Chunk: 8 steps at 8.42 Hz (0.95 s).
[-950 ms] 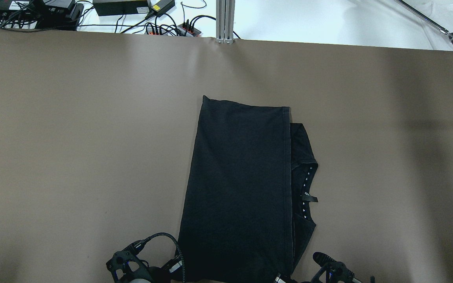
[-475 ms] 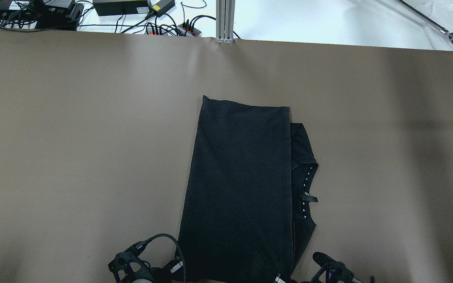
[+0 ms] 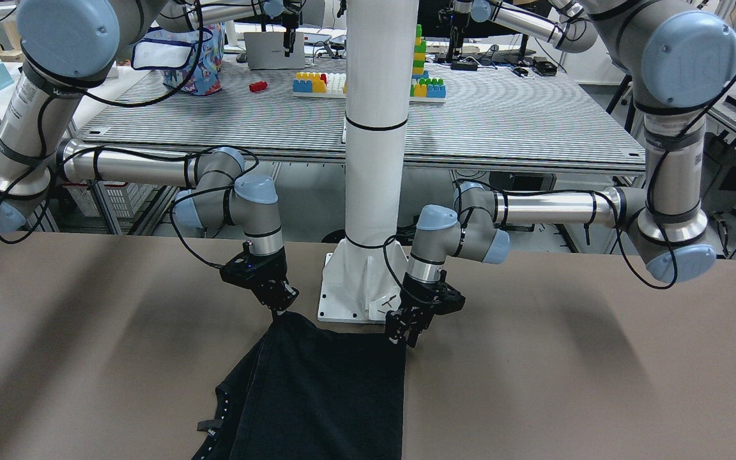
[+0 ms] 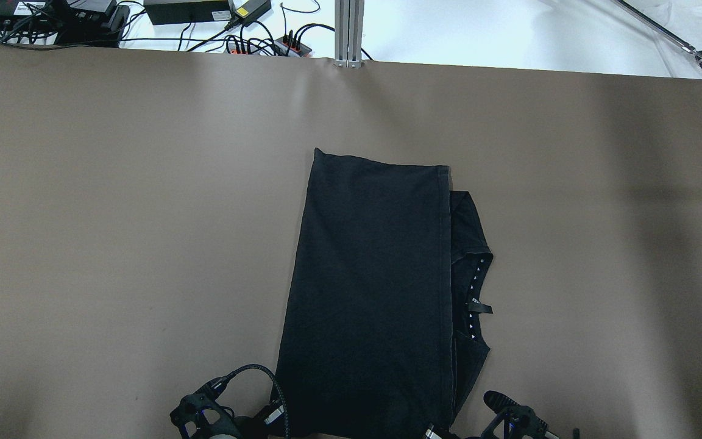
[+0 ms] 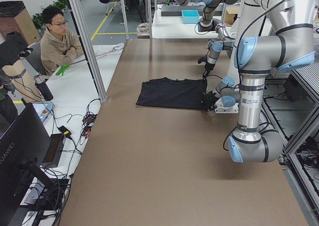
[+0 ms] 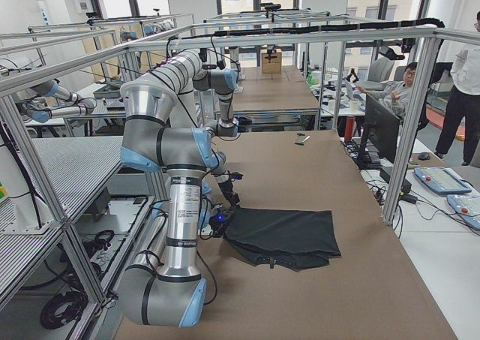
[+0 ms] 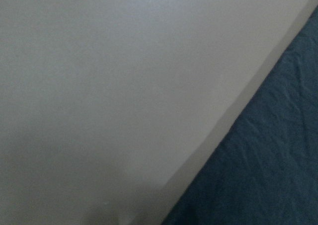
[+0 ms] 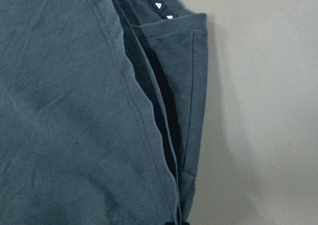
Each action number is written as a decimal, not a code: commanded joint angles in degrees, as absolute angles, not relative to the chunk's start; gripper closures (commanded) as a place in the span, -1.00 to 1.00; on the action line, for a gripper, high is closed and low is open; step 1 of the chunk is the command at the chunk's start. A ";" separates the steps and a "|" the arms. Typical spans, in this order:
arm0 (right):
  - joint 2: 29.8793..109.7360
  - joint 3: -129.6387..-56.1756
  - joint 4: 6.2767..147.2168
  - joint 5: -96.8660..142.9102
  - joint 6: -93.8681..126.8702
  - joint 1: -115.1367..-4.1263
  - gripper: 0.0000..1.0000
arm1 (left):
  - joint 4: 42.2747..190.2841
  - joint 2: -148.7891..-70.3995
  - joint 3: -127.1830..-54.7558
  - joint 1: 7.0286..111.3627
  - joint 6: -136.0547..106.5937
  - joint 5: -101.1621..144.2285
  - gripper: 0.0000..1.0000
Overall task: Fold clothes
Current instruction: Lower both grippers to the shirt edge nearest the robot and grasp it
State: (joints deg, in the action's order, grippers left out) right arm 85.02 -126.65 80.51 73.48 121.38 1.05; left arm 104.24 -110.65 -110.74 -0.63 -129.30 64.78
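Where the cloth [image 4: 369, 292] ends nearest the robot, both sets of fingers sit at its two near corners.

R fingers [image 3: 276, 309]: pressed together on their corner, which rises to a small peak at the tips, i.e. pinching the cloth.

L fingers [image 3: 401, 335]: tips down at the other near corner. Whether they are spread or pinching cannot be told from the front view. L wrist view shows only bare surface w/ a diagonal cloth edge at lower right, no fingers.

Cloth: plain black, folded lengthwise into a long strip, flat on the brown surface [image 4: 144, 213]. It runs from the fingers straight away from the robot, w/ its far end well apart from both.

On the R fingers' side a lower layer [image 4: 471, 268] sticks out past the top layer's straight hem, w/ a row of small white marks and a short black tab. R wrist view shows the same stepped edge: top layer over lower layer, white marks at the far end, surface beside it.

Between the two sets of fingers, just behind the cloth's near edge, stands a white post [image 3: 374, 160] on its bolted base [image 3: 355, 291].

Side views: the cloth lies just beside the base. A seated operator [image 5: 57, 39] is well apart, across the surface from the fingers.
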 commanded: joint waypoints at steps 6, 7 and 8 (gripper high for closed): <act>84.82 -128.14 80.51 73.91 120.24 -0.17 1.00 | 103.36 -110.04 -116.00 0.86 -128.51 71.26 1.00; 84.12 -128.23 80.51 75.05 117.97 -2.44 1.00 | 103.36 -110.56 -116.80 4.27 -126.58 74.50 1.00; 81.50 -128.06 80.51 80.28 113.51 -7.94 1.00 | 103.45 -110.65 -117.59 8.57 -125.43 79.14 1.00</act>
